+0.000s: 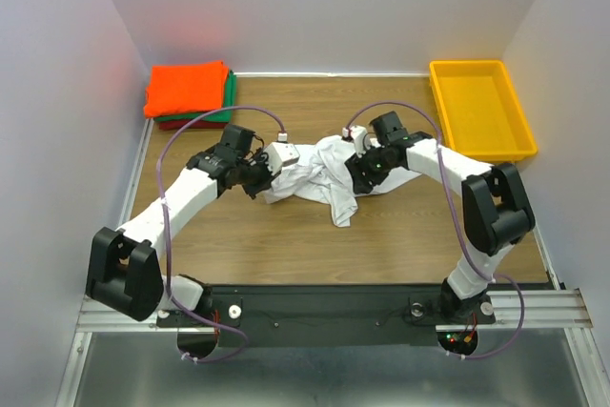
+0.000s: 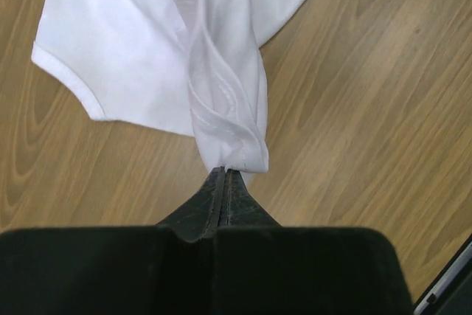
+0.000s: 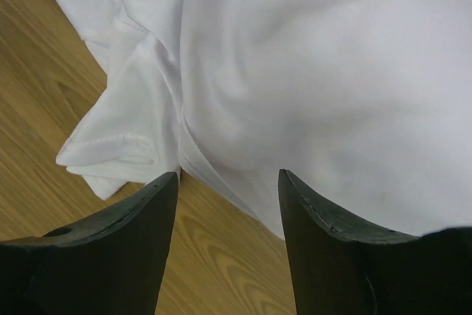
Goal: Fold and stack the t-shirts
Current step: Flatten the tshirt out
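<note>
Your left tool is closed, and its tips pinch a fold at the left edge of the white shirt. Your right tool is open at the right side of this shirt, with its fingers apart over the hem. The shirt lies crumpled on the surface. Behind the shirt to the far left you see the folded shirts, with orange on top and green and dark red under it. Behind it to the far right is the yellow tray.
</note>
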